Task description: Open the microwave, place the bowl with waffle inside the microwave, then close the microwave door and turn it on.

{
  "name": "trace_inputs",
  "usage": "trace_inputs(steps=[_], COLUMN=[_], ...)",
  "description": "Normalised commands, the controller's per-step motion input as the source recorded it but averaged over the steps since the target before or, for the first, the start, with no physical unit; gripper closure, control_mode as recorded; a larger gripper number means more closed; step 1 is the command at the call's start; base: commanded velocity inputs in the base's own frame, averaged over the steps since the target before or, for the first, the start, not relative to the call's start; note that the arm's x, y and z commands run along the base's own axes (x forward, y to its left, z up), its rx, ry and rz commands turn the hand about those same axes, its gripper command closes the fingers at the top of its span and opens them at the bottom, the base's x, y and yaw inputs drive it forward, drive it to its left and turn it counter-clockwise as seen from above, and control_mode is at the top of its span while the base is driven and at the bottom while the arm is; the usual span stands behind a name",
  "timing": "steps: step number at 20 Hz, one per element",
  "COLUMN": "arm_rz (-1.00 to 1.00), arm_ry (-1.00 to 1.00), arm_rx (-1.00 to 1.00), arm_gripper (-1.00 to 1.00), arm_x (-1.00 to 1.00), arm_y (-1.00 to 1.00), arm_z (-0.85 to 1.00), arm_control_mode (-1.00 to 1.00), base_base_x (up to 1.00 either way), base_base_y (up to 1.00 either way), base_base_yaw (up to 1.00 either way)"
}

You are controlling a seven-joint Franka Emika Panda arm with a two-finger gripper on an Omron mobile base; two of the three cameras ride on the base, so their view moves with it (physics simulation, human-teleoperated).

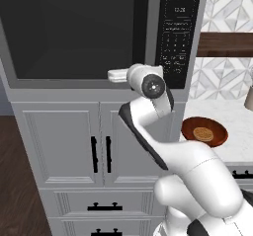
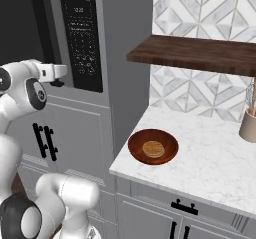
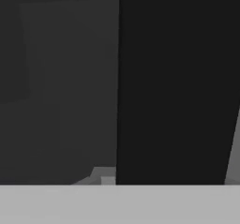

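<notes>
The microwave (image 1: pixel 74 32) is built in above the grey cabinets, and its door (image 2: pixel 20 28) is closed. A tall black handle (image 1: pixel 141 22) runs down the door's right edge, beside the keypad (image 2: pixel 82 38). My gripper (image 2: pixel 56 80) sits at the lower end of this handle (image 2: pixel 42 28), closed around it. In the hand view the handle (image 3: pixel 173 78) stands very close against the dark glass. The reddish-brown bowl (image 2: pixel 137 143) rests on the counter to the right with the round tan waffle (image 2: pixel 153 148) in it. Both the bowl (image 1: pixel 217 131) and the waffle (image 1: pixel 203 134) also show from the left base.
A marble counter (image 2: pixel 200 153) runs to the right of the microwave column, with a dark wooden shelf (image 2: pixel 200 53) above it. A beige utensil holder (image 2: pixel 248 123) stands at the far right. Grey cabinet doors (image 1: pixel 64 141) with short black handles and drawers sit below the microwave.
</notes>
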Motion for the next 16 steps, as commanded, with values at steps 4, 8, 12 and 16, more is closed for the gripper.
trace_inputs(steps=[4, 8, 12, 16], arm_rz=[0.0, 0.03, 0.06, 0.07], arm_ry=[0.12, 0.11, 0.07, 0.05], arm_rx=[-0.05, -0.01, -0.01, -0.02], arm_gripper=[1.0, 1.0, 1.0, 1.0], arm_x=[-0.39, -0.7, -0.88, -0.92], arm_y=[1.0, 1.0, 1.0, 1.0], arm_z=[0.0, 0.0, -0.05, -0.13], arm_control_mode=[-1.0, -1.0, -1.0, -1.0], base_base_x=[0.0, 0.0, 0.0, 0.0], base_base_y=[0.0, 0.0, 0.0, 0.0], base_base_yaw=[0.0, 0.0, 0.0, 0.0])
